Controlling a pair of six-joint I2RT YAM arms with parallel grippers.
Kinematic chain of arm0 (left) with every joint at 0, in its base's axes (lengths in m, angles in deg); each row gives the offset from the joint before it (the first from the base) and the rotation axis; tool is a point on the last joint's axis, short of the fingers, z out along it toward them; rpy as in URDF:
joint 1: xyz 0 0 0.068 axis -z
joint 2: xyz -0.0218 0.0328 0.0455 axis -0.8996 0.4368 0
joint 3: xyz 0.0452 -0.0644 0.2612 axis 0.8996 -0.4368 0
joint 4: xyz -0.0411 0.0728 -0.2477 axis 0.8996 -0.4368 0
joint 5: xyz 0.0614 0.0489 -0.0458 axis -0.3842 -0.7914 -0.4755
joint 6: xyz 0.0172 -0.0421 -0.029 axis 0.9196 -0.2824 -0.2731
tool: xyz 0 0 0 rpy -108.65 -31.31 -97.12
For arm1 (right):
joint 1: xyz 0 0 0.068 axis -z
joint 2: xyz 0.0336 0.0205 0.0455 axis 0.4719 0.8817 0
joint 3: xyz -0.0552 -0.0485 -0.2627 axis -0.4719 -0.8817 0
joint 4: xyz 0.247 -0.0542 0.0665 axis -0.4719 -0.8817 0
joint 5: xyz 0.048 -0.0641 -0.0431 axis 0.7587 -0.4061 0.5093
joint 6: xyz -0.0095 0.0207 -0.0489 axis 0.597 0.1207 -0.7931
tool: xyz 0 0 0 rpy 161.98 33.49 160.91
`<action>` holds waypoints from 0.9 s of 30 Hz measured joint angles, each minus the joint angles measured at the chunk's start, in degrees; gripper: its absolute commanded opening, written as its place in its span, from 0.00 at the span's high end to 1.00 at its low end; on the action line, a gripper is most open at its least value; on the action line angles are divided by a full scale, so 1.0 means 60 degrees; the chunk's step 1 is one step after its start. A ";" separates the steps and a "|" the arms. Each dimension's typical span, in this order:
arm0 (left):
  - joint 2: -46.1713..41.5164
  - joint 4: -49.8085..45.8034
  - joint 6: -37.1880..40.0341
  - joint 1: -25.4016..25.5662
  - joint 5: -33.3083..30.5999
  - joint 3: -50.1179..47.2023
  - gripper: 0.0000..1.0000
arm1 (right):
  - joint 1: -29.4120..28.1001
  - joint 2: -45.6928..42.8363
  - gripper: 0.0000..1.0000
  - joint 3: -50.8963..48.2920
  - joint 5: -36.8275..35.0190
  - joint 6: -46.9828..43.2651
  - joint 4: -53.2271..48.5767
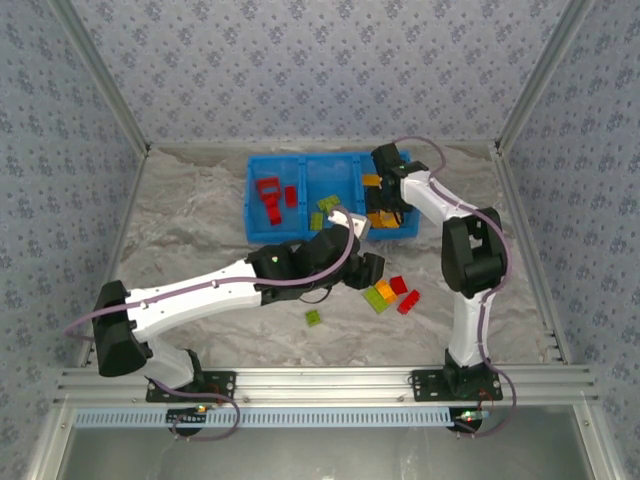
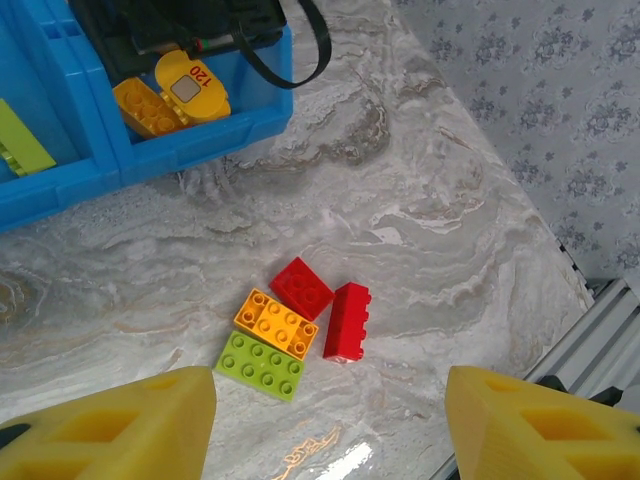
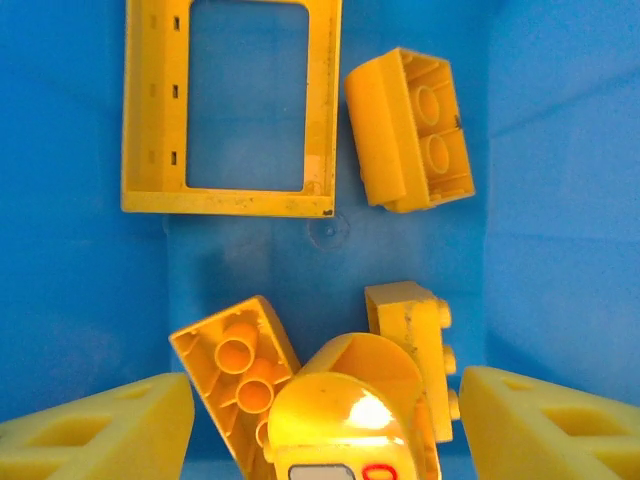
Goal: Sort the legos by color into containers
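Observation:
The blue container [image 1: 262, 236] has red legos [image 1: 268, 195] in its left compartment, green ones [image 1: 328, 203] in the middle and yellow ones in the right. My right gripper [image 1: 388, 205] hangs open in that right compartment [image 3: 330, 260]. A rounded yellow brick [image 3: 350, 410] lies loose between its fingers [image 3: 100, 430], beside a yellow frame [image 3: 232, 105] and other yellow bricks. My left gripper [image 1: 370, 270] is open above a cluster on the table: a red square brick [image 2: 302, 288], a red brick on its side [image 2: 347, 320], an orange brick [image 2: 276, 323] and a green brick [image 2: 262, 366].
One small green brick [image 1: 313, 317] lies alone on the marbled table, nearer the arm bases. Patterned walls close in the table on three sides, and a metal rail [image 1: 330, 382] runs along the near edge.

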 measured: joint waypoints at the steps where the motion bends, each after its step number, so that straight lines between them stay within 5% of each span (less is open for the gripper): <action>1: 0.0025 -0.0044 0.0011 0.0000 0.0000 0.0018 0.35 | -0.0015 -0.0248 0.27 -0.0025 -0.0018 0.0000 -0.0029; 9: 0.0958 -0.0630 -0.0029 -0.0036 0.0215 0.0678 0.35 | -0.0299 -0.3956 0.30 -0.0831 -0.0448 0.0004 -0.0055; 21: 0.3574 -0.1690 -0.0386 -0.0397 0.1657 0.2269 0.36 | -0.0798 -1.0582 0.30 -0.4178 -0.0302 0.1217 -0.1599; 27: 0.5074 -0.2233 -0.0189 -0.0255 0.2455 0.3843 0.43 | -0.0874 -1.2145 0.31 -0.4408 0.0109 0.1953 -0.2965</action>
